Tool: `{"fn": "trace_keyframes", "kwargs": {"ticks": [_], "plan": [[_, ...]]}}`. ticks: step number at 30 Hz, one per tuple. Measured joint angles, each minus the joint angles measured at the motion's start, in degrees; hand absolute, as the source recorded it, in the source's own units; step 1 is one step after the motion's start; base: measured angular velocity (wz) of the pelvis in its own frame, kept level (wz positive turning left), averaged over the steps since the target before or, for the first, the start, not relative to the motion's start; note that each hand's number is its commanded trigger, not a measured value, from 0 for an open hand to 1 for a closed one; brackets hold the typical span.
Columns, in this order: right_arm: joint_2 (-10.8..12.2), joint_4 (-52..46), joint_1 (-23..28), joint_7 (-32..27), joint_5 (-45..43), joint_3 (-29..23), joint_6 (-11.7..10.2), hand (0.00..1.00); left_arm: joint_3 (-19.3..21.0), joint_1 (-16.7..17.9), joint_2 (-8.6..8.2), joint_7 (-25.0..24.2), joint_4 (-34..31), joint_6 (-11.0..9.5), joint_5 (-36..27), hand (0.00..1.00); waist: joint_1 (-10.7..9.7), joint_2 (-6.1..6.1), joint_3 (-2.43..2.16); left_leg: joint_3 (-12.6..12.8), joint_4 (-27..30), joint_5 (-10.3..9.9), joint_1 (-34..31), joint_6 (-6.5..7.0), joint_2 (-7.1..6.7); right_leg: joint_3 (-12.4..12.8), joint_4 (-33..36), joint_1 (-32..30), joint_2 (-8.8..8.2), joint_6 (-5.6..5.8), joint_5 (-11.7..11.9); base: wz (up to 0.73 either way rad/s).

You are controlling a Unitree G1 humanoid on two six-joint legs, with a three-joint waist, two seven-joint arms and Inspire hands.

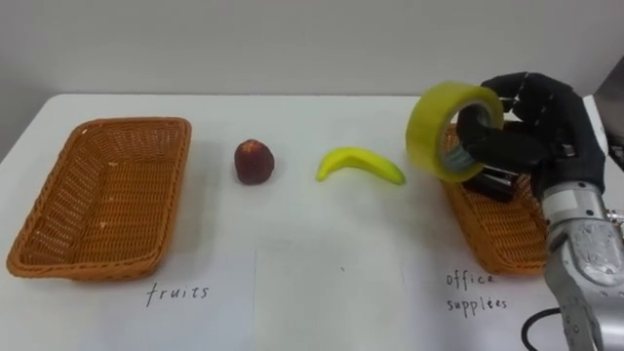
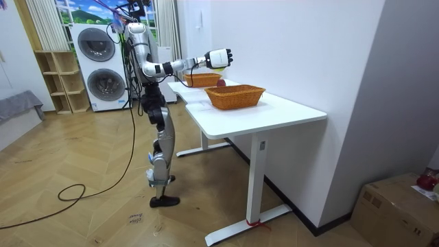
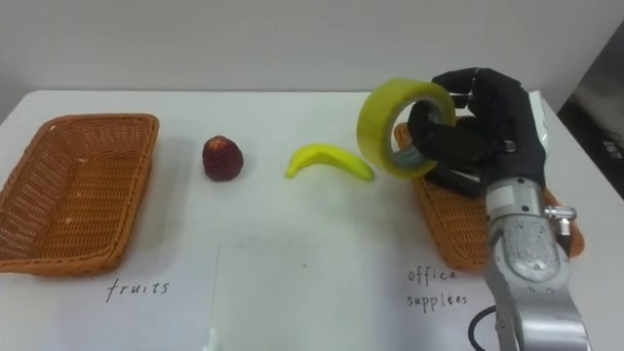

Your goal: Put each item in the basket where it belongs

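Note:
My right hand (image 1: 546,117) is shut on a yellow roll of tape (image 1: 429,132), with fingers curled through its hole. It holds the roll in the air over the left rim of the wicker basket labelled office supplies (image 1: 497,239), at the table's right. A dark item (image 1: 492,185) lies in that basket under the hand, partly hidden. A yellow banana (image 1: 361,166) and a red apple (image 1: 253,161) lie on the white table between the baskets. The wicker basket labelled fruits (image 1: 127,125) stands at the left with nothing in it.
A white sheet of paper (image 1: 327,292) lies at the table's front middle. In the room view I stand at the long side of the white table (image 2: 288,113) with my right hand (image 2: 219,58) stretched out over it; washing machines (image 2: 103,68) stand behind me.

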Motion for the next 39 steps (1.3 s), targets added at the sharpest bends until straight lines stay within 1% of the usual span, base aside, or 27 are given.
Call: {"fn": "trace_keyframes", "kwargs": {"ticks": [3, 5, 9, 14, 17, 19, 24, 27, 32, 37, 39], "plan": [[-0.75, 0.00, 0.00, 0.00, 0.04, 0.00, 0.00, 1.00, -0.01, -0.05, 0.02, 0.00, -0.13, -0.02, 0.00, 0.00, -0.01, -0.13, 0.04, 0.13, 0.01, 0.00, 0.00, 0.00, 0.02, 0.16, 0.00, -0.11, 0.03, 0.00, 0.00, -0.01], [-0.86, -0.02, 0.00, 0.00, -0.05, -0.11, 0.00, 1.00, -0.01, -0.06, 0.04, 0.00, -0.17, -0.03, 0.00, 0.00, -0.14, -0.26, 0.06, 0.32, 0.00, -0.01, -0.01, -0.01, 0.06, 0.72, 0.00, -0.22, 0.10, 0.00, 0.00, -0.05], [-0.86, -0.10, 0.00, -0.36, 0.02, -1.05, 0.00, 1.00, 0.00, -0.02, 0.16, -0.03, -0.19, -0.03, -0.03, 0.00, -0.20, -0.73, 0.32, 0.70, 0.02, -0.01, -0.03, -0.02, 0.09, 1.25, -0.05, -0.41, 0.17, 0.00, 0.00, -0.04], [-0.85, -0.41, 0.00, -2.55, 0.27, -1.69, -0.01, 1.00, -0.01, 0.16, 0.31, -0.09, -0.19, -0.03, -0.04, 0.00, -0.72, -1.07, 0.23, 0.75, 0.01, -0.03, -0.03, -0.05, 0.10, 1.32, -0.12, -0.42, 0.21, 0.00, 0.00, 0.00], [-0.85, -0.50, 0.04, -3.20, 0.70, -1.86, -0.01, 1.00, 0.70, 0.16, 0.41, -0.09, -0.24, -0.04, -0.04, 0.00, -1.46, -1.23, 0.20, 0.76, -0.01, -0.07, -0.08, -0.11, 0.21, 1.35, -0.10, -0.59, 0.30, -0.01, 0.00, 0.00], [-0.85, -0.50, 0.76, -4.33, 1.35, -2.58, -0.01, 1.00, 1.57, 0.16, 0.71, -0.02, -0.48, -0.05, -0.08, 0.00, -1.56, -1.45, 0.05, 0.77, -0.01, -0.10, -0.06, -0.16, 0.29, 1.36, -0.09, -0.59, 0.38, -0.01, 0.01, 0.00], [-0.86, -0.50, 2.83, -5.65, 1.99, -3.85, -0.01, 1.00, 1.69, 0.54, 1.34, 0.44, -0.76, -0.35, -0.03, 0.00, -1.58, -1.90, -0.10, 0.84, -0.01, -0.11, -0.03, -0.17, 0.31, 1.35, -0.02, -0.61, 0.38, -0.03, 0.02, 0.00], [-0.86, -0.47, 3.91, -5.61, 2.62, -3.94, -0.01, 1.00, 2.19, 0.76, 1.33, 0.56, -0.77, -0.70, -0.02, 0.00, -1.59, -2.10, -0.08, 0.90, -0.05, -0.12, -0.04, -0.18, 0.30, 1.35, 0.03, -0.65, 0.37, -0.04, 0.02, 0.00], [-0.88, -0.12, 4.10, -5.60, 3.35, -3.99, -0.02, 1.00, 2.18, 1.09, 1.32, 0.56, -1.79, -0.80, -0.05, 0.00, -1.72, -1.96, -0.01, 0.94, -0.19, -0.13, -0.10, -0.18, 0.30, 1.38, 0.06, -0.63, 0.37, -0.06, 0.04, 0.00], [-1.02, 0.42, 4.10, -5.66, 4.70, -4.31, -0.02, 1.00, 2.38, 1.17, 1.32, 0.59, -1.80, -0.82, -0.05, 0.00, -1.62, -1.66, 0.23, 0.93, -0.14, -0.13, -0.10, -0.18, 0.29, 1.39, 0.04, -0.69, 0.37, -0.07, 0.04, 0.00], [-1.04, 0.44, 4.06, -5.79, 4.94, -4.43, -0.11, 1.00, 2.44, 1.12, 1.32, 0.59, -1.83, -0.82, -0.05, 0.00, -1.58, -1.62, 0.25, 0.93, -0.05, -0.12, -0.10, -0.18, 0.29, 1.39, 0.03, -0.73, 0.37, -0.07, 0.04, 0.00]]}}
